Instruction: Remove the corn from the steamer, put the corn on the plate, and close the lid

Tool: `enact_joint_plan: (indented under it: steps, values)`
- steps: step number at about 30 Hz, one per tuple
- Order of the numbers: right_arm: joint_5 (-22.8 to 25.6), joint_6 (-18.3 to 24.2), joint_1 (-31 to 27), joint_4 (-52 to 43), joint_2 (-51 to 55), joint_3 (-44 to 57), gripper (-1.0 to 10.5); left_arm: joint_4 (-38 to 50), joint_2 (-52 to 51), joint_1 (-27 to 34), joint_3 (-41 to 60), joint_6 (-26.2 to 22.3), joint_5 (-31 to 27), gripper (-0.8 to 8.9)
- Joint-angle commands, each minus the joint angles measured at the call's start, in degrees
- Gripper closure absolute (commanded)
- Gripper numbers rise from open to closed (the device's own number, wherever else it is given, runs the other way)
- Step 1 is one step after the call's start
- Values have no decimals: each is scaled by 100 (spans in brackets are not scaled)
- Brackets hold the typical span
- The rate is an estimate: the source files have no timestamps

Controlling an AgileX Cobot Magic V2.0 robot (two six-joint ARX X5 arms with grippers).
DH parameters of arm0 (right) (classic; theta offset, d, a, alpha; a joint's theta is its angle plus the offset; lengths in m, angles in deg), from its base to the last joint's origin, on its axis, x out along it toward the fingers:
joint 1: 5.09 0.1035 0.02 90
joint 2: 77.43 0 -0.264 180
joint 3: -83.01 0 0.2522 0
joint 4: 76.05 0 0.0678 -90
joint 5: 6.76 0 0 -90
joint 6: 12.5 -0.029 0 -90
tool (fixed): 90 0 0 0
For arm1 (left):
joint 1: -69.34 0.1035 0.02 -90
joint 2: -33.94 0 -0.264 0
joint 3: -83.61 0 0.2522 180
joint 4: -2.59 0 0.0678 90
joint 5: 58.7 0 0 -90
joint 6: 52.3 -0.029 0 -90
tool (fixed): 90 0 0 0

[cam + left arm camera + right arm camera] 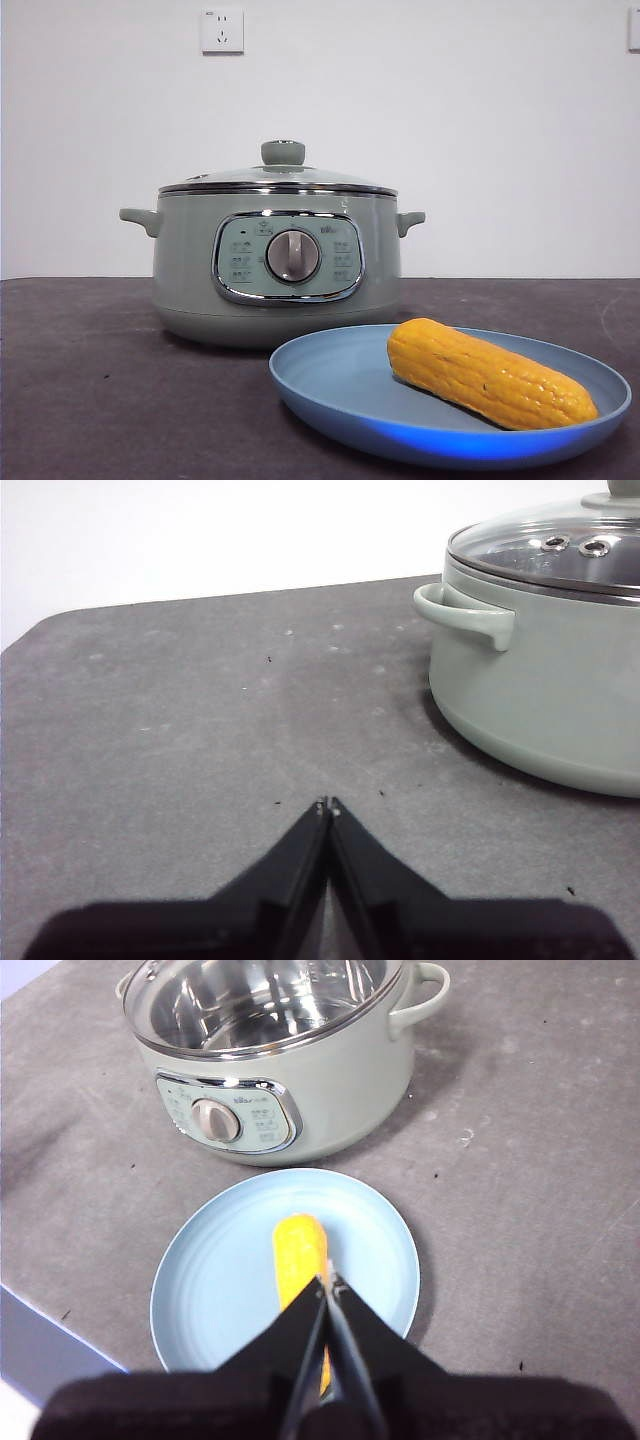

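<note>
Front view showed the corn point(489, 372) lying on the plate point(330, 385) and the lid point(280, 178) seated on the steamer point(190, 270), so I judged the job finished. My right gripper point(328, 1282) hung above the corn, jaws pressed together, empty. My left gripper point(327, 804), likewise closed and empty, waited beside the steamer.

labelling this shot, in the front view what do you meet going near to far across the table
plate with the corn lying on it → steamer with its lid on top → back wall with a socket
</note>
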Motion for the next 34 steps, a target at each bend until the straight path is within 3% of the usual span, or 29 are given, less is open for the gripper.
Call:
enact_joint_plan:
  steps: [1, 15, 19, 27, 34]
  values:
    - [17, 9, 4, -24, 11, -26, 945, 9, -13, 15, 79, 42, -2, 817]
    - [17, 9, 4, -24, 11, -24, 945, 9, -13, 15, 79, 42, -2, 817]
    - [208, 374, -101, -107, 94, -24, 945, 9, -13, 15, 79, 42, -2, 817]
    - [162, 590, -1519, -1113, 581, 326, 945, 9, -13, 15, 79, 42, -2, 817]
    - [-192, 586, -2822, -3005, 1493, 1980, 945, 9, -13, 17, 79, 42, -2, 817]
